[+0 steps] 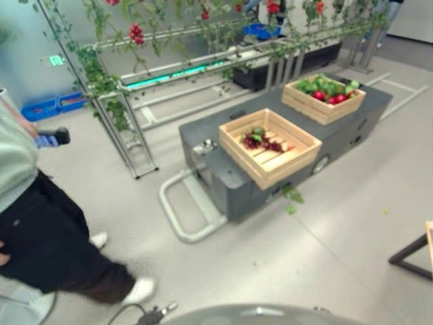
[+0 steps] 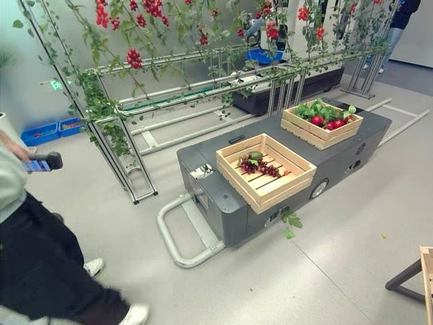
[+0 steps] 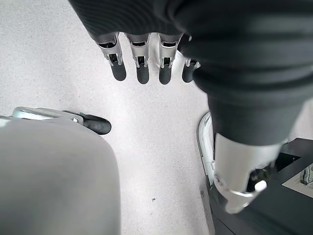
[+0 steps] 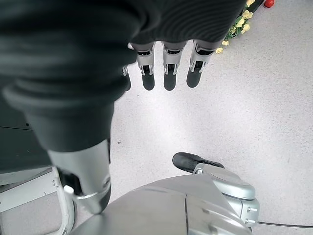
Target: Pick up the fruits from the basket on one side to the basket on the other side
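Grey floor [image 2: 338, 271] bears a cart [image 2: 223, 196] with two crates [image 2: 265, 169].

left hand [image 3: 146, 58]: silver fingers, dark rounded tips, small screws apparently at the knuckles
right hand [image 4: 168, 63]: same build
covers: dark, ribbed, over hand backs and wrists
thumbs: silver barrel, dark cap, white stud

Looks like a robotics test lab: fake fruit vines on metal trellis frames [image 2: 128, 135], grey wheeled cart [image 2: 223, 196], bare concrete-look floor [image 2: 338, 257].
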You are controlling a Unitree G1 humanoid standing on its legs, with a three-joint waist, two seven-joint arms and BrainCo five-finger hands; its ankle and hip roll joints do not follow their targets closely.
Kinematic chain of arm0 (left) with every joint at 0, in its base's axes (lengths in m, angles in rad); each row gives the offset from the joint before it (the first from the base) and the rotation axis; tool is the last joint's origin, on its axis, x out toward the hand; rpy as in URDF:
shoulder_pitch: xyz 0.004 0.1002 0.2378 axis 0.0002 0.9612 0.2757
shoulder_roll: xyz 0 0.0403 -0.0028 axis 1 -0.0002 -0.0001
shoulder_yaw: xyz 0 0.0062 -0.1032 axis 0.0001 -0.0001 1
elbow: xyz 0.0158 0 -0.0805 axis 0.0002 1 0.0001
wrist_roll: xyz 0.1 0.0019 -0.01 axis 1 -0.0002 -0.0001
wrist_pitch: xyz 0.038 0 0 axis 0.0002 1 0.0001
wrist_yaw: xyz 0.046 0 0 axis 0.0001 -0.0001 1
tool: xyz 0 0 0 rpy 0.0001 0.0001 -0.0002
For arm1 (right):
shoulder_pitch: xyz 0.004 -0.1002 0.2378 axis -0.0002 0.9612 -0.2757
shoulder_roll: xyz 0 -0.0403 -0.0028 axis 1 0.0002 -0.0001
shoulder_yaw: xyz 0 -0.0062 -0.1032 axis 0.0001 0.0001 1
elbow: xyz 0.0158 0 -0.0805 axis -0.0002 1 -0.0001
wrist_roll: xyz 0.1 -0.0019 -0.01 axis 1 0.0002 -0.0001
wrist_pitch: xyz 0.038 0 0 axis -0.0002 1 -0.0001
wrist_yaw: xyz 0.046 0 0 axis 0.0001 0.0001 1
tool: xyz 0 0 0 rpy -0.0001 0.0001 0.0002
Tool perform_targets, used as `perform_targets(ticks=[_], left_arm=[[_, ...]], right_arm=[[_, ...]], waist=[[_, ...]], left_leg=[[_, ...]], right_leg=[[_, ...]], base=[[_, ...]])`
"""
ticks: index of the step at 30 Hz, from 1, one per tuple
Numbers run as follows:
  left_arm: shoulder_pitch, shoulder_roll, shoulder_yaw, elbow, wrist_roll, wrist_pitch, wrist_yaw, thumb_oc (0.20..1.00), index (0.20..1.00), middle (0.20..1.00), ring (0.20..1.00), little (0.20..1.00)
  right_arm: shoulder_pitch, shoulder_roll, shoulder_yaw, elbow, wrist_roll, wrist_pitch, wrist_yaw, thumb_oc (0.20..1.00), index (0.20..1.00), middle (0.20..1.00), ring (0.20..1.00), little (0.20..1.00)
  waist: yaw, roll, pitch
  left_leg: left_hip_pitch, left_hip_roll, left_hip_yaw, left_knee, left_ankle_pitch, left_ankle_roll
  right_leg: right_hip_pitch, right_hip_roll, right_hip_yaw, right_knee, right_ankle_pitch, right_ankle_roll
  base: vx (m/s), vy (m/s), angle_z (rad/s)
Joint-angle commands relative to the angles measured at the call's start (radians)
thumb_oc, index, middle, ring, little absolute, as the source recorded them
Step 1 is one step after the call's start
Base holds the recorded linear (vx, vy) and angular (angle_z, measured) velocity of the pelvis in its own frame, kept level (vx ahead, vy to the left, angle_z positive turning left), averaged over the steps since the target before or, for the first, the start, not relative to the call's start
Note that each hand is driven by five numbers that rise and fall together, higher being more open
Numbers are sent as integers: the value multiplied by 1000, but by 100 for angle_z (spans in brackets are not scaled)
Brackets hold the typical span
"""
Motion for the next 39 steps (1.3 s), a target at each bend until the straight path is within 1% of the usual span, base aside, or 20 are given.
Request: perform_targets(ticks=[1,12,20,23,24,25,27,28,29,30,31,32,33,34,35,36,37,38,39], left_arm=[[-50,-43,-14,49,75,-10,1,1000,1000,1000,1000,1000],[-51,-44,-33,58,111,-7,0,1000,1000,1000,1000,1000],[-63,-31,-32,56,120,-8,12,1000,1000,1000,1000,1000],[-73,-27,-37,50,115,-11,19,1000,1000,1000,1000,1000],[-80,-22,-41,41,116,-16,29,1000,1000,1000,1000,1000],[-81,-22,-41,41,116,-16,29,1000,1000,1000,1000,1000],[-94,-18,-50,30,109,-27,42,1000,1000,1000,1000,1000],[-97,-27,-50,28,86,-32,46,1000,1000,1000,1000,1000],[-97,-27,-50,28,86,-32,46,1000,1000,1000,1000,1000],[-103,-26,-41,15,59,-37,51,1000,1000,1000,1000,1000],[-107,-25,-37,4,45,-40,51,1000,1000,1000,1000,1000],[-112,-26,-36,-7,47,-40,53,1000,1000,1000,1000,1000],[-112,-26,-36,-7,47,-40,53,1000,1000,1000,1000,1000],[-108,-27,-36,-2,50,-39,59,1000,1000,1000,1000,1000],[-103,-27,-37,5,51,-38,62,1000,1000,1000,1000,1000],[-85,-26,-31,26,46,-36,61,1000,1000,1000,1000,1000],[-77,-24,-26,32,43,-35,60,1000,1000,1000,1000,1000],[-77,-24,-26,32,43,-35,60,1000,1000,1000,1000,1000],[-66,-25,-18,41,43,-36,60,1000,1000,1000,1000,1000]], right_arm=[[-44,-5,-17,41,30,-9,-5,1000,1000,1000,1000,1000],[-44,-5,-10,34,29,-8,-1,1000,1000,1000,1000,1000],[-48,-10,-7,17,38,-11,-3,1000,1000,1000,1000,1000],[-53,-19,3,5,29,-14,-7,1000,1000,1000,1000,1000],[-57,-26,9,-12,25,-19,-13,1000,1000,1000,1000,1000],[-57,-26,9,-12,25,-19,-13,1000,1000,1000,1000,1000],[-64,-38,12,-29,24,-23,-19,1000,1000,1000,1000,1000],[-60,-45,7,-37,23,-27,-25,1000,1000,1000,1000,1000],[-61,-45,7,-37,23,-27,-25,1000,1000,1000,1000,1000],[-61,-45,8,-38,26,-29,-31,1000,1000,1000,1000,1000],[-63,-45,7,-36,31,-29,-36,1000,1000,1000,1000,1000],[-66,-42,11,-30,27,-28,-41,1000,1000,1000,1000,1000],[-66,-42,11,-29,27,-28,-41,1000,1000,1000,1000,1000],[-69,-40,15,-25,23,-27,-43,1000,1000,1000,1000,1000],[-71,-40,18,-22,21,-26,-45,1000,1000,1000,1000,1000],[-77,-44,23,-18,19,-28,-48,1000,1000,1000,1000,1000],[-77,-43,24,-15,22,-29,-47,1000,1000,1000,1000,1000],[-77,-42,25,-15,22,-29,-47,1000,1000,1000,1000,1000],[-80,-38,20,-5,29,-33,-47,1000,1000,1000,1000,1000]], waist=[[9,-10,-13],[7,-9,-8],[5,-5,9],[5,-4,27],[4,-6,52],[3,-6,51],[7,-25,89],[16,-38,119],[14,-37,118],[22,-35,130],[23,-32,134],[28,-19,130],[29,-20,130],[35,-12,133],[44,-12,138],[71,-11,151],[82,-12,153],[82,-13,154],[96,-6,149]], left_leg=[[-43,-8,8,109,-124,-34],[-43,-5,7,107,-123,-38],[-65,3,2,121,-113,-50],[-95,3,-7,152,-112,-57],[-146,-2,-12,204,-106,-68],[-149,-2,-13,206,-107,-68],[-258,-30,-15,370,-109,-91],[-316,-55,-19,486,-72,-120],[-320,-55,-21,491,-74,-120],[-334,-58,-30,478,-57,-127],[-348,-59,-25,451,-60,-122],[-361,-44,-30,380,-45,-103],[-358,-45,-29,378,-44,-103],[-388,-22,-40,320,2,-100],[-422,3,-35,250,40,-105],[-516,48,-26,142,82,-113],[-518,53,-22,110,104,-116],[-515,52,-21,107,106,-116],[-510,71,9,96,137,-120]], right_leg=[[-16,-5,11,56,-148,55],[-15,-4,11,55,-150,52],[-32,4,10,56,-149,46],[-47,7,9,56,-144,41],[-68,10,8,58,-141,36],[-70,9,7,59,-141,36],[-80,-16,-2,61,-133,36],[-71,-30,-13,58,-125,31],[-72,-29,-15,58,-125,31],[-65,-26,-19,57,-125,29],[-57,-25,-22,56,-131,27],[-47,-12,-15,53,-137,30],[-46,-13,-14,53,-137,30],[-44,3,-5,52,-139,31],[-34,10,4,51,-151,33],[-16,26,22,49,-172,38],[1,33,31,49,-186,36],[2,32,31,50,-187,36],[37,44,44,41,-208,35]], base=[[0,0,0],[-2,-7,0],[-33,-46,1],[-116,-72,1],[-151,-61,6],[-199,-70,11],[-191,-73,19],[-137,-67,20],[-66,-68,19],[6,-31,17],[94,-20,16],[103,1,11],[138,30,8],[121,31,6],[266,62,7],[306,39,12],[239,25,8],[228,27,4],[138,31,-9]])
